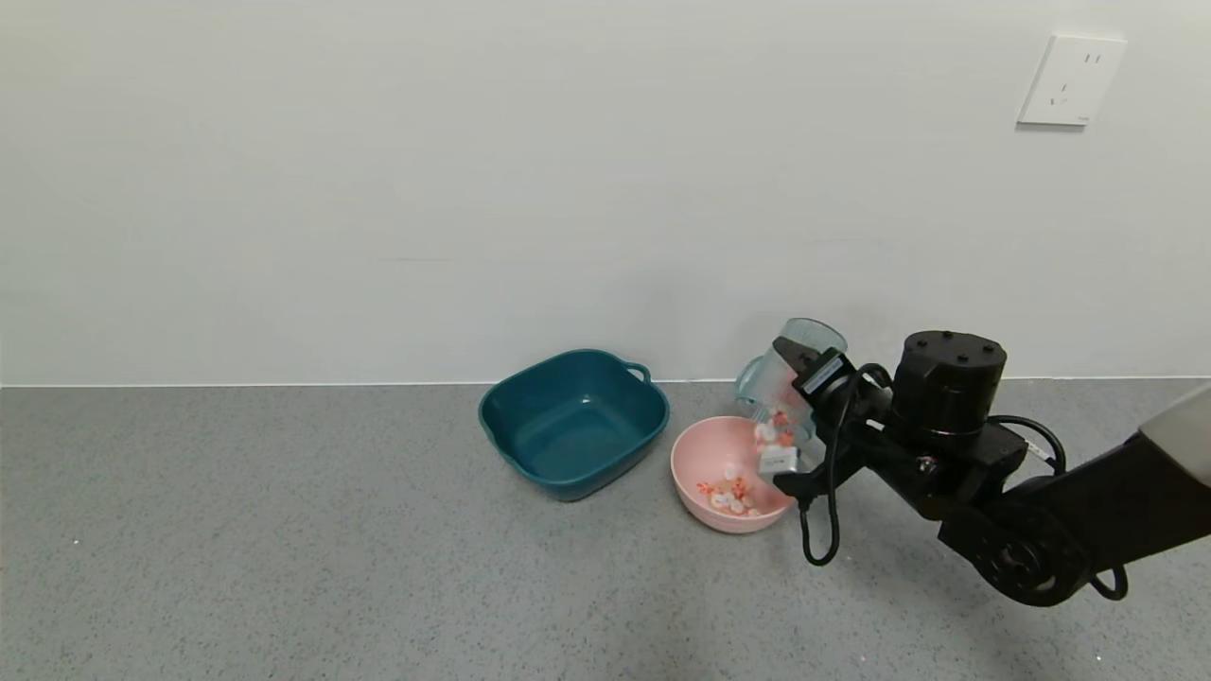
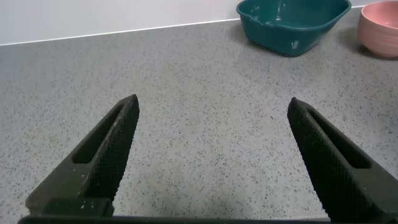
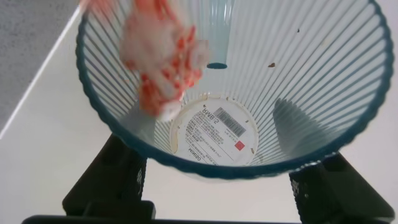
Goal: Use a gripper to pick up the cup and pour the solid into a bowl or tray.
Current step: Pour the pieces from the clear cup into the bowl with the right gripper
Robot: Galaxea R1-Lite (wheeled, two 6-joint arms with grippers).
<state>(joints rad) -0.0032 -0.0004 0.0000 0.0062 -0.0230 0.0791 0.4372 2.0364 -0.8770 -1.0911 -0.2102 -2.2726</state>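
Note:
My right gripper (image 1: 793,409) is shut on the translucent blue-green cup (image 1: 799,352) and holds it tipped, mouth down, over the right rim of the pale pink bowl (image 1: 689,452). Orange-red and white solid pieces (image 1: 774,430) are sliding out of the cup, and more lie in the bowl (image 1: 729,494). The right wrist view looks into the ribbed cup (image 3: 261,93), with blurred pieces (image 3: 158,56) moving along its wall and the gripper (image 3: 221,182) clamped on either side. My left gripper (image 2: 212,106) is open and empty over bare table, away from the bowl (image 2: 380,28).
A dark teal squarish tub (image 1: 573,421) with handles stands just left of the pink bowl, close to the wall; it also shows in the left wrist view (image 2: 292,22). The grey speckled table (image 1: 284,549) meets a white wall behind. A wall socket (image 1: 1071,80) is at the upper right.

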